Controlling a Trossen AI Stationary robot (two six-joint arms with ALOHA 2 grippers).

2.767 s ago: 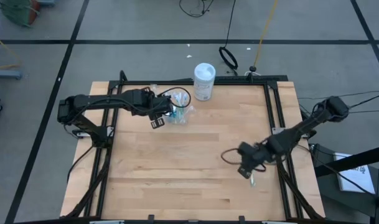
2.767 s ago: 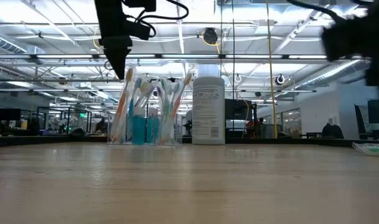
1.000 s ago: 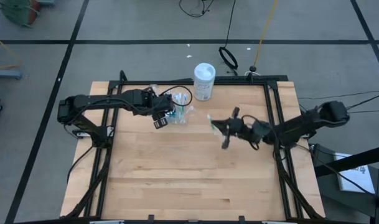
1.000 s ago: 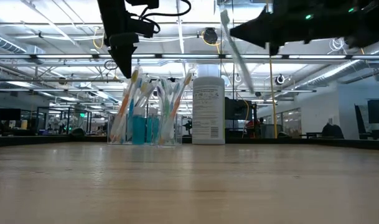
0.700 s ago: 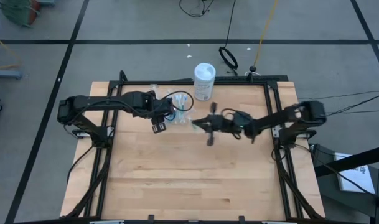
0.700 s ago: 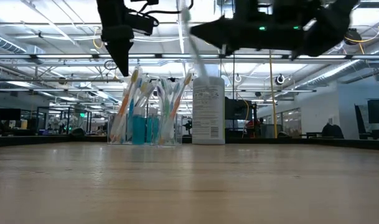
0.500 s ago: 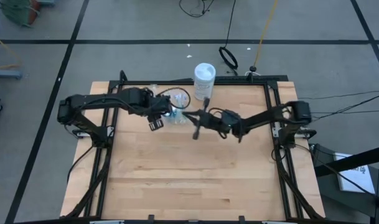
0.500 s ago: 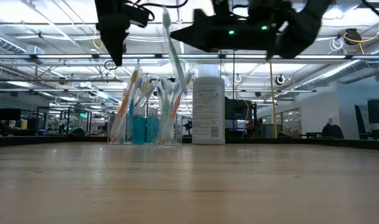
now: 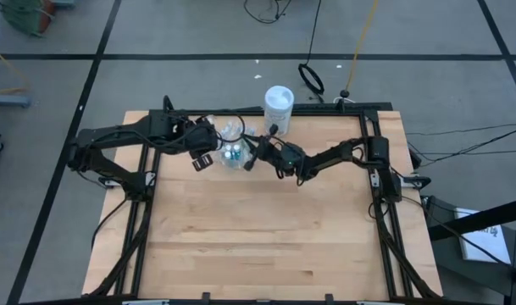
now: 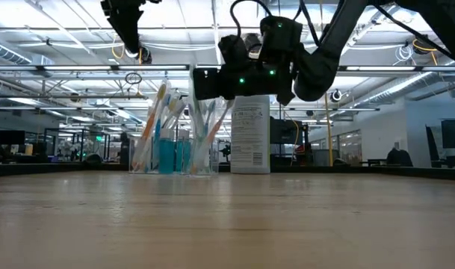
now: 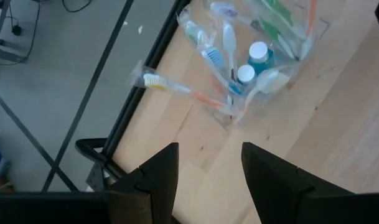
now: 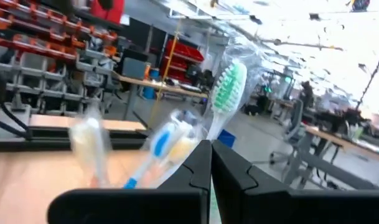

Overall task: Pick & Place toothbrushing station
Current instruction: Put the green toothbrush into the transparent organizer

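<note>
**Dropping a green-bristled brush into the cup, tight spot at the back of the counter**

Biggest thing first: the wooden counter [image 9: 258, 229] is wide open everywhere toward the front. All the action is crammed against the far edge, where the black frame rail runs.

Next down, the tall white container [image 9: 278, 110] stands at the back edge, just beside my right arm's path. It's not part of the job, so I judge it's the main thing to avoid bumping when I pull out.

The clear cup [image 9: 233, 152] sits near the back edge, left of that container, stuffed with toothbrushes [image 10: 167, 119] fanning outward and blue toothpaste tubes [image 11: 259, 55] standing upright inside. The fanned handles lean over the rim, so there's little free room above the opening.

My right fingers [image 9: 254, 156] are right at the cup's right side, clamped on a toothbrush with green bristles [image 12: 226, 87], its head sticking up past the fingertips. I'm holding it near-upright because, I reckon, it has to slide in between the others.

My left fingers [image 9: 202, 158] hover just left of the cup, spread apart and holding nothing. My guess is they're parked there to steady things if needed. From the left wrist, 1 orange-handled brush [image 11: 177, 90] pokes far out sideways toward the counter's edge.
</note>
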